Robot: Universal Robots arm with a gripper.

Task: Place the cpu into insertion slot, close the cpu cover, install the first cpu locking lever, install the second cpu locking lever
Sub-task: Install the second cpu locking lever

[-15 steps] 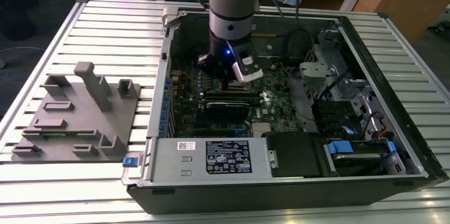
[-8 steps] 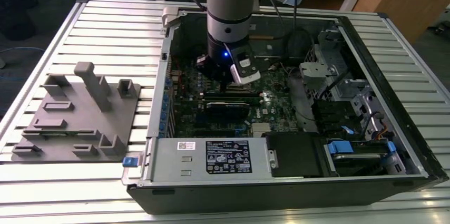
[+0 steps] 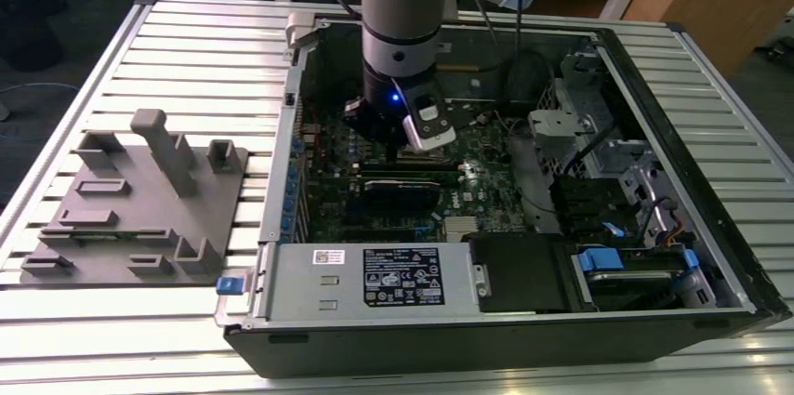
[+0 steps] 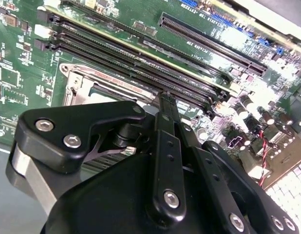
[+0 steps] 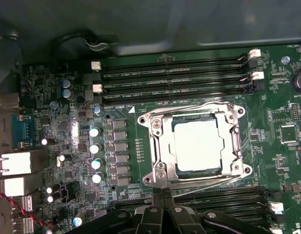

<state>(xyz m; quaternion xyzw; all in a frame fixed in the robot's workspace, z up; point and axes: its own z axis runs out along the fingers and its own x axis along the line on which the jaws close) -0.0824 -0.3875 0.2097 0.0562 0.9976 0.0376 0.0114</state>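
Closest in, the black linkage gripper (image 4: pixel 165 105) has its fingers pressed together on nothing, hovering just beside the silver-rimmed square insertion slot (image 5: pixel 197 146). The silvery-tan square cpu (image 5: pixel 198 145) sits inside, thin metal cpu cover (image 5: pixel 159 146) down — a misaimed push could slip off the thin wire levers or scrape the green board.

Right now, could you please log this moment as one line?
cpu seated in insertion slot | cpu cover closed | end effector beside socket

Grey cylindrical arm (image 3: pixel 400 5) with pale blue joint cap, glowing blue wrist light, black screw-studded linkage jaws
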